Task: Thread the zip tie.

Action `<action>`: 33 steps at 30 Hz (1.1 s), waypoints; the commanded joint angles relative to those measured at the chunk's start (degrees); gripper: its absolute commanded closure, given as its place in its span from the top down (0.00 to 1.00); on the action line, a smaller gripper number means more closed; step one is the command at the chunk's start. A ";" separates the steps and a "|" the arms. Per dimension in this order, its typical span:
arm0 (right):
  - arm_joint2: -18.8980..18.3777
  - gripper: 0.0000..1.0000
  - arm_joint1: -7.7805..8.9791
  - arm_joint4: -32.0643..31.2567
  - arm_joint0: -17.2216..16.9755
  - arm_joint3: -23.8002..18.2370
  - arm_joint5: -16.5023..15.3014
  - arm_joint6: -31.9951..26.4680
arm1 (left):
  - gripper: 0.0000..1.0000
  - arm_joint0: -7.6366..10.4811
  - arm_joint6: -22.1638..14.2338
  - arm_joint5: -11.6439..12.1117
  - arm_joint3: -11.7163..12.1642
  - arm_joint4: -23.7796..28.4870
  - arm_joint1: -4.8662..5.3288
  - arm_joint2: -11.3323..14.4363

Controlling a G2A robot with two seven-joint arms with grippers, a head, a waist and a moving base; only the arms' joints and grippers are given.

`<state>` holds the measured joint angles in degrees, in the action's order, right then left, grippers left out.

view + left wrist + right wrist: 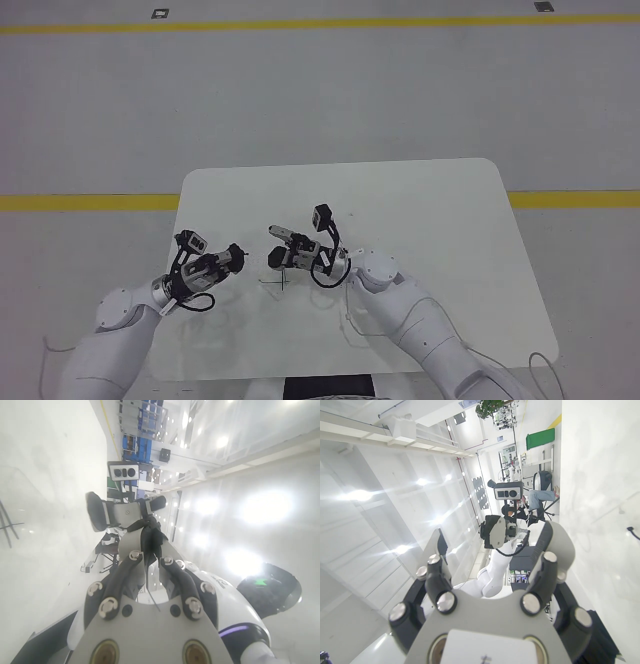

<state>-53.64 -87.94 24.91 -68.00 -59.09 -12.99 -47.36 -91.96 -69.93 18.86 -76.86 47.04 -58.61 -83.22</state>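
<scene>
White worktop (420, 200) sits under both arms, with grey floor and yellow lines beyond. Your zip tie (151, 536) is a black strap held off the surface. It is pinched in the left gripper (150, 524), whose fingers are closed tight on it, and a thin tail trails back toward the wrist. Your right gripper (493, 531) faces it from just beside, fingers spread wide and holding nothing. Watch this: the strap looks bunched at the pinch, so I judge the tip could miss the head or slip as the right fingers close. Other thin black strips (8, 530) lie on the worktop nearby.
</scene>
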 commanded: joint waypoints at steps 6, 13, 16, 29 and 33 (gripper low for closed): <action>0.02 1.00 -0.01 -0.04 0.02 0.01 0.00 -0.03 | 0.00 0.01 0.24 -0.18 0.01 -0.15 0.00 0.01; 0.02 1.00 -0.01 -0.04 0.02 0.01 0.00 -0.03 | 0.00 0.93 1.22 0.62 -1.63 -6.14 -1.96 -5.78; 0.02 1.00 -0.01 -0.04 0.02 0.01 0.00 -0.03 | 0.00 0.49 -2.23 0.62 -2.26 -8.70 -3.98 -9.70; 0.02 1.00 -0.01 -0.04 0.02 0.01 0.00 -0.03 | 0.00 0.87 -9.71 0.62 -6.08 -22.20 -12.96 -18.88; 0.02 1.00 -0.01 -0.04 0.02 0.01 0.00 -0.03 | 0.00 0.68 -9.71 0.62 -7.19 -26.08 -13.89 -18.58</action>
<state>-53.62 -87.94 24.86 -67.98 -59.08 -12.98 -47.39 -91.25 -79.64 19.48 -84.01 22.29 -72.33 -101.97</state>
